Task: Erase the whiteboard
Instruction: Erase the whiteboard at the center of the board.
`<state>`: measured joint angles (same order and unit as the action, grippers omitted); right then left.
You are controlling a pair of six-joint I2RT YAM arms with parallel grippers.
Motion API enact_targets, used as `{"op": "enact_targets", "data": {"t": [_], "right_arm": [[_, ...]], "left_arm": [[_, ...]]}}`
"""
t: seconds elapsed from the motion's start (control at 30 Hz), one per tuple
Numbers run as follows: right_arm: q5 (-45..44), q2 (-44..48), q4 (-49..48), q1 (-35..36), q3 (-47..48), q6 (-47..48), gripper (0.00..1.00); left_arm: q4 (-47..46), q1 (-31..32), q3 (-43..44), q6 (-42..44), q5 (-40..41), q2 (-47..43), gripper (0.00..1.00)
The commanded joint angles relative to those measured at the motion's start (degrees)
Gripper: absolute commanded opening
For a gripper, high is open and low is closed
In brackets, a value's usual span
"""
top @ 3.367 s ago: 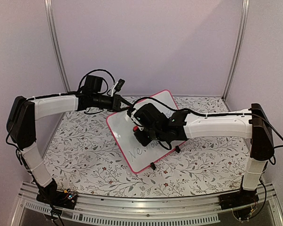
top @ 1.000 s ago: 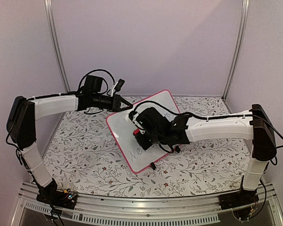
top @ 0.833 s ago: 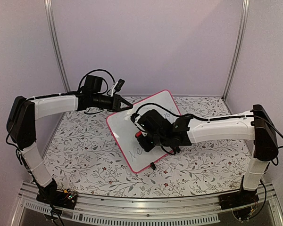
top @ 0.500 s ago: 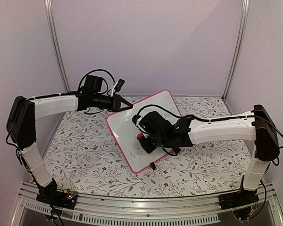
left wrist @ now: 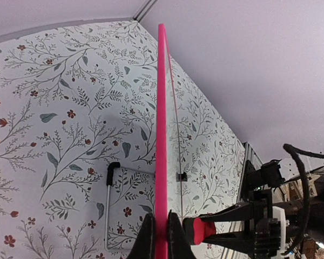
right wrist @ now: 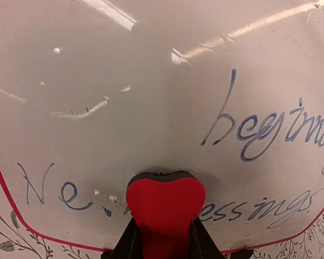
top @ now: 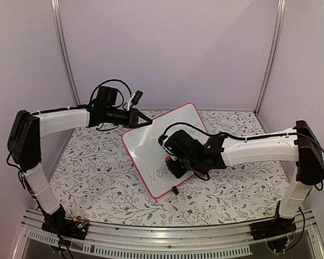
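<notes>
The whiteboard (top: 143, 145), white with a pink rim, stands tilted on the floral table, and blue handwriting (right wrist: 270, 129) runs across it. My left gripper (top: 147, 123) is shut on its upper left rim. In the left wrist view that rim (left wrist: 161, 108) runs edge-on between the left gripper's (left wrist: 161, 221) fingers. My right gripper (right wrist: 163, 237) is shut on a red eraser (right wrist: 164, 202), whose dark felt presses against the lower line of writing, between "Ne" and "essings". From above, the eraser (top: 169, 159) sits on the board's lower middle.
Black clip feet (top: 174, 190) stick out under the board's near edge, and a wire stand (left wrist: 109, 199) shows behind it. Metal posts (top: 65, 54) and pale walls close in the back and sides. The floral cloth (top: 97, 172) covers the table.
My right gripper has slid the eraser right and toward the near edge across the board's lower writing. The left gripper has kept its hold on the rim.
</notes>
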<state>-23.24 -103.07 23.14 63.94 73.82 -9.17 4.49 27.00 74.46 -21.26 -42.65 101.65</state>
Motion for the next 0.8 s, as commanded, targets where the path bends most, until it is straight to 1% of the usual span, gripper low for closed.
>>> {"op": "enact_targets", "data": {"t": [0.0, 0.1, 0.23, 0.5, 0.77], "right_arm": [[-5.36, 6.33, -1.55, -0.58, -1.84, 0.44, 0.00], [-6.59, 8.55, -2.41, -0.95, -1.97, 1.15, 0.00], [-7.70, 8.31, -2.55, -1.10, -1.75, 1.64, 0.00], [-9.99, 5.69, -5.64, -1.10, -0.31, 2.70, 0.00], [-11.25, 0.50, -6.86, -1.10, 6.13, 4.70, 0.00]], "left_arm": [[-0.13, 0.34, -0.27, 1.31, 2.49, 0.17, 0.00], [-0.12, 0.39, -0.22, 1.37, 2.66, 0.30, 0.00], [-0.16, 0.54, -0.16, 1.23, 2.49, 0.66, 0.00], [-0.16, 0.88, -0.17, 1.17, 2.62, 0.31, 0.00], [-0.18, 0.86, -0.18, 1.11, 2.45, -0.30, 0.00]]}}
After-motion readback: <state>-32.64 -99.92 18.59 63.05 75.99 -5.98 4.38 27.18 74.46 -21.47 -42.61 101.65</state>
